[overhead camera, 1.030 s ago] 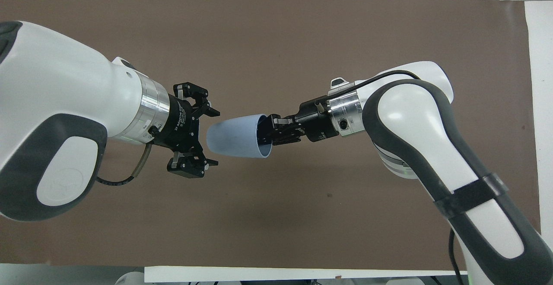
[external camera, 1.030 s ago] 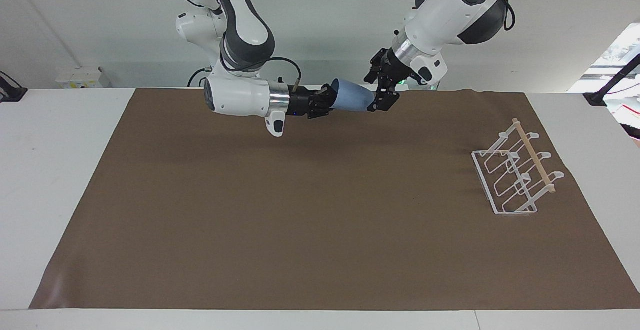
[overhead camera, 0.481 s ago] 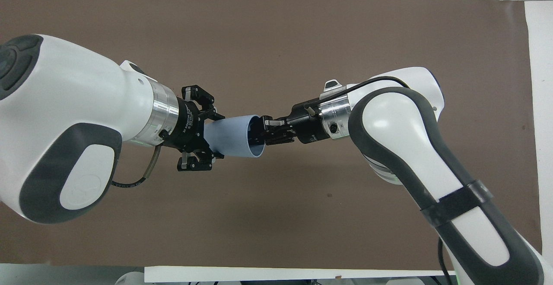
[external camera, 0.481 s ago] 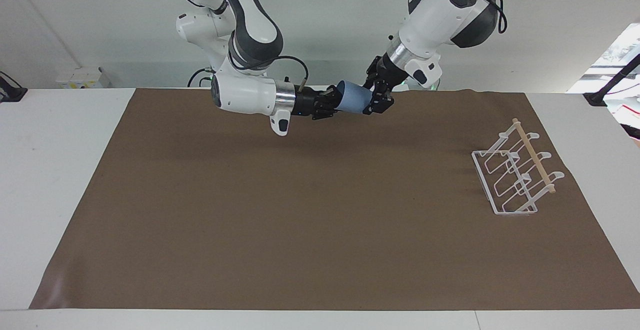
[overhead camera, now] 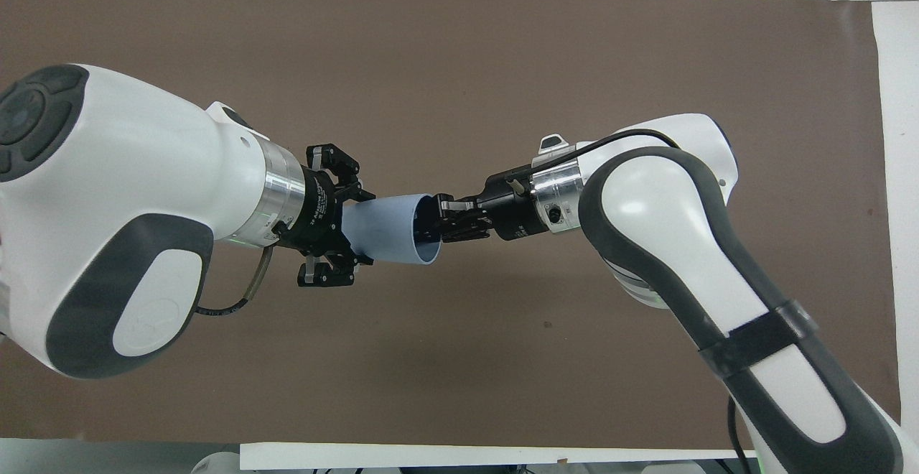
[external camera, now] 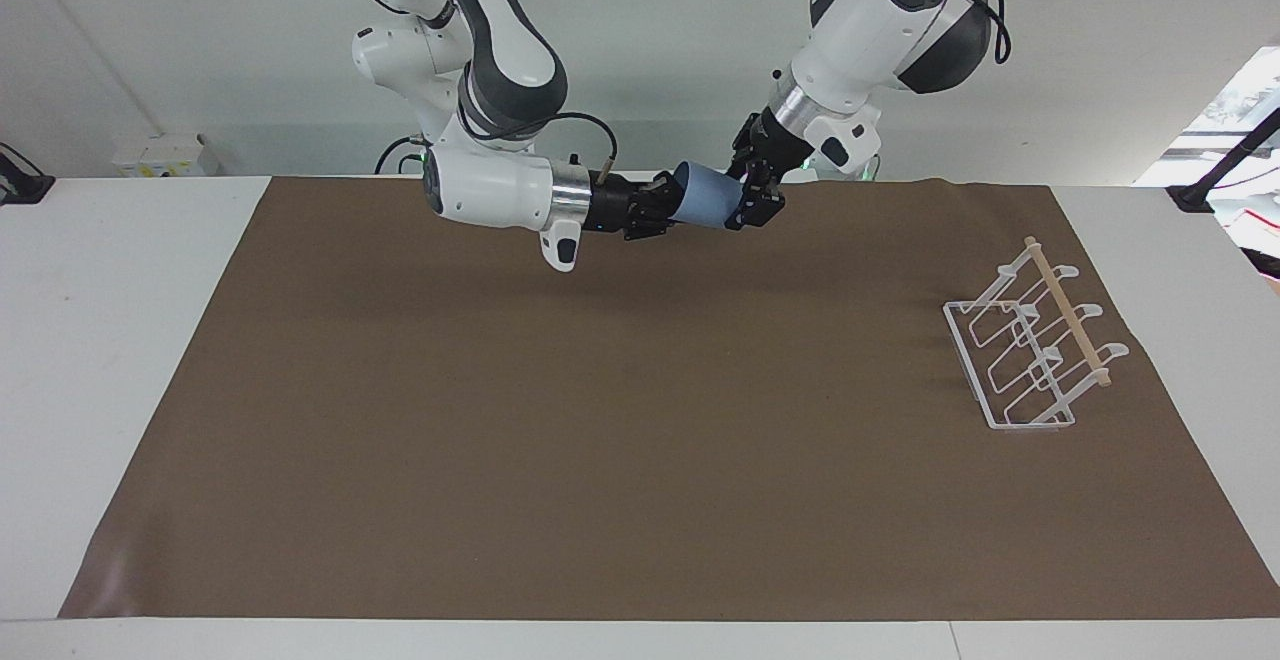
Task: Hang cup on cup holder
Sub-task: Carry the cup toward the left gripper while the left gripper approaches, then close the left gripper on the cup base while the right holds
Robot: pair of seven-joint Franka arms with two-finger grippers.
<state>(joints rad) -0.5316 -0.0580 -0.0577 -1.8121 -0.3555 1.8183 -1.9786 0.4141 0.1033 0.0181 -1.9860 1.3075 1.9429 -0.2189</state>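
Light-blue cup [overhead camera: 384,230]: held on its side in the air over the brown mat [external camera: 600,420], between both grippers.
Right gripper [overhead camera: 439,221]: clamped on the cup's rim, one finger inside the mouth.
Left gripper [overhead camera: 350,224]: fingers spread around the cup's base; closed on it and gripping.
Cup holder [external camera: 1035,350]: white wire rack with wooden rod, on the mat at the left arm's end, well apart from the cup.

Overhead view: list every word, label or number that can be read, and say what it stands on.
"2F Adaptive Gripper", partly legible: white print on the black collar of the left gripper.
Smaller print under it: too small to read.
The cup, the right gripper and the brown mat: no text.
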